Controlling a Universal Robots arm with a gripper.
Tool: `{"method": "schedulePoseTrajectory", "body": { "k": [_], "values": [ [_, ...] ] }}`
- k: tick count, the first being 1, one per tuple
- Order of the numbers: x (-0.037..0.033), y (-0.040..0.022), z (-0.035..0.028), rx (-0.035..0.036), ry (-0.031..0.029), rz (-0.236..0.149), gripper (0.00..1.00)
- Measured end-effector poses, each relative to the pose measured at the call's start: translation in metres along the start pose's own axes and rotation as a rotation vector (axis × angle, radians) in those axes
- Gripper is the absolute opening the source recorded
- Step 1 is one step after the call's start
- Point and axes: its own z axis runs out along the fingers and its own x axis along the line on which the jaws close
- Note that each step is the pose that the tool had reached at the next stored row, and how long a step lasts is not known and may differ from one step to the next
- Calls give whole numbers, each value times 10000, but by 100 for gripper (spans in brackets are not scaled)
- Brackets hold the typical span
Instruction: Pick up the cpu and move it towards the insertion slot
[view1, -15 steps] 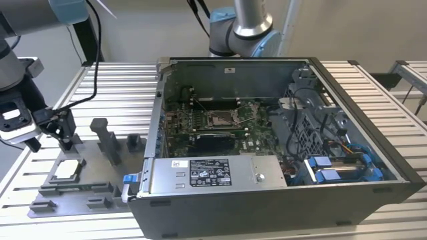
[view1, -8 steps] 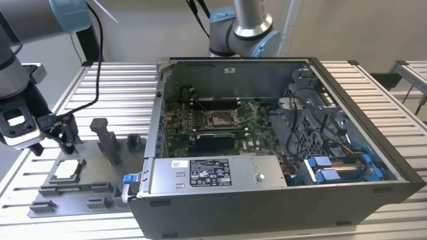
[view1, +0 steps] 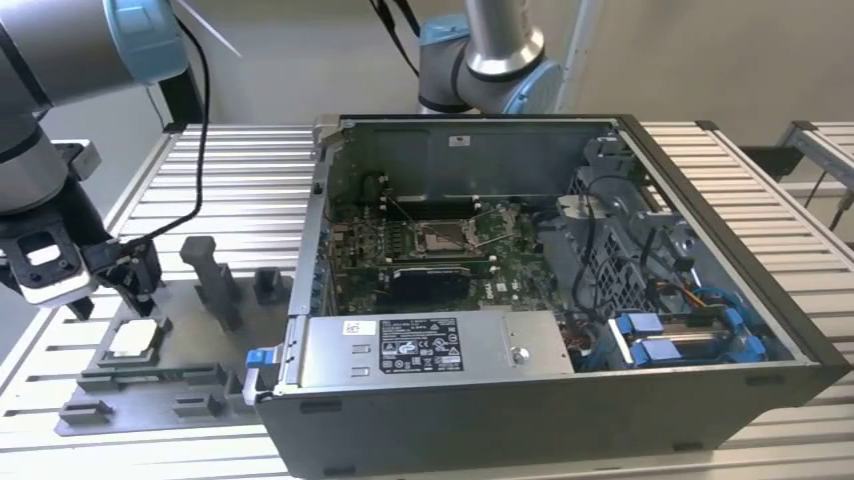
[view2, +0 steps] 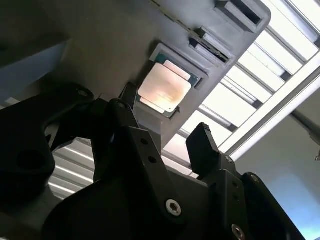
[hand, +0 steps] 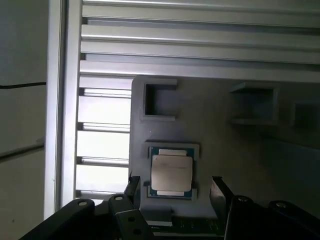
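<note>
Gripper up close, fingers spread wide apart, nothing clamped yet.
Hangs just over the cpu, silvery face up, lying flat in a square pocket of the grey fixture plate on the slatted table. Flanks the chip in both wrist views, one finger on either side, no contact visible. Over in the exterior view, insertion slot well apart from all that, on the green board deep inside the open computer case, toward the exterior view's right of the fixture.

the silvery square cpu lies flat, well apart from the metal-framed insertion slot.
</note>
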Motion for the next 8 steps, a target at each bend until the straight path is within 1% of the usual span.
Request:
{"method": "schedulePoseTrajectory", "body": {
  "k": [8],
  "values": [
    [3,-4,145,1,1,0,100]
  ]
}}
